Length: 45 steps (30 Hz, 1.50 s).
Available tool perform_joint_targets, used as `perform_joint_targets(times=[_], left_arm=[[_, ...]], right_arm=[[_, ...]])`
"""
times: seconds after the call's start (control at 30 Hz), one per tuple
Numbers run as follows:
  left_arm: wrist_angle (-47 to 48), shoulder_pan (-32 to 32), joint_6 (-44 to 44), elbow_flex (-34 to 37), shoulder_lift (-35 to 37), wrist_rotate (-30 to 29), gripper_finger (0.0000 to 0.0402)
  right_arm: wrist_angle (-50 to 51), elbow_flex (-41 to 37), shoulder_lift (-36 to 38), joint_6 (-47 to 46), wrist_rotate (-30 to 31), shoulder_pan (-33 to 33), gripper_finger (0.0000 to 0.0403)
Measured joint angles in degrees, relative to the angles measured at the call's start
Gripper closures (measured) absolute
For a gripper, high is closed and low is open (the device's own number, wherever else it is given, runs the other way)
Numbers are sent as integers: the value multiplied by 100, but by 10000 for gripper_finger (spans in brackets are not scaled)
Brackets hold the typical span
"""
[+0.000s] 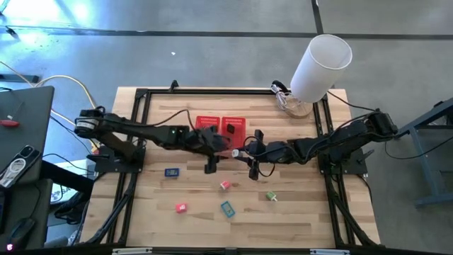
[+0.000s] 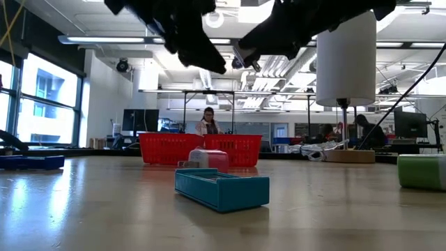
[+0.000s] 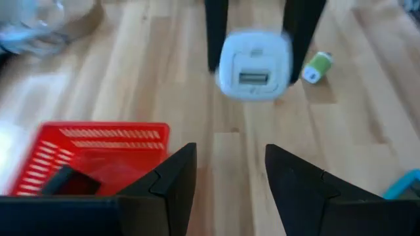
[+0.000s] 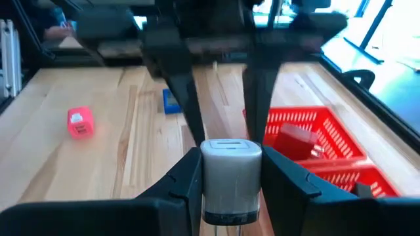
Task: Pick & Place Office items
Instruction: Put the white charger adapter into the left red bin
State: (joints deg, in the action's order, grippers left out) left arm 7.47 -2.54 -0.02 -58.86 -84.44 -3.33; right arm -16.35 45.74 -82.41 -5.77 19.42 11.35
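Observation:
My right gripper (image 4: 230,164) is shut on a small white rounded block (image 4: 230,176), above the table just near of the red mesh basket (image 1: 210,123). My left gripper (image 3: 230,177) is open and empty, facing it from the left (image 1: 210,164). A dark item (image 3: 65,180) lies in the basket. On the table lie the dark blue item (image 1: 172,171), the pale pink item (image 1: 225,185), the red-pink item (image 1: 181,207), the teal item (image 1: 227,209) and the green item (image 1: 271,196). My right gripper pinches the white block by two opposite sides (image 4: 205,172) between its two fingers. The block is lifted clear of the table. Its face with a slot (image 3: 252,77) is turned toward my left gripper.
A big white cylinder (image 1: 322,64) stands at the far right corner beside some clear plastic (image 1: 294,106). A black frame (image 1: 134,142) runs along the table's edges. In the low view the teal item (image 2: 221,188) lies close by, the green one (image 2: 421,171) at the right.

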Motion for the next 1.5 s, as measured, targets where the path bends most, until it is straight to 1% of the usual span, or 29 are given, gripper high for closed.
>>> perform_joint_targets(times=[0.1, 0.3, 0.47, 0.57, 0.9, 1.2, 1.5], left_arm=[[-539, 154, -136, 336, -6, 297, 229], [-2138, 189, -246, 1066, -9, 405, 229], [-3088, 189, -347, 1448, -9, 754, 229], [-3695, 147, -477, 1549, -63, 772, 229], [-4497, 113, -646, 1566, -540, 766, 229], [-4970, 88, -647, 1564, -542, 759, 229], [-5100, 23, -644, 1564, -542, 748, 229]], right_arm=[[-75, 0, 0, 15, -3, 2, 293], [-204, 0, 0, 153, -5, 2, 293], [-279, 0, 0, 278, -5, 2, 293], [-300, 0, 0, 310, -1, 0, 293], [-495, 0, 0, 433, -5, -11, 293], [-494, 0, 1, 433, -7, -15, 293], [-521, 2, 4, 440, -25, -12, 292]])
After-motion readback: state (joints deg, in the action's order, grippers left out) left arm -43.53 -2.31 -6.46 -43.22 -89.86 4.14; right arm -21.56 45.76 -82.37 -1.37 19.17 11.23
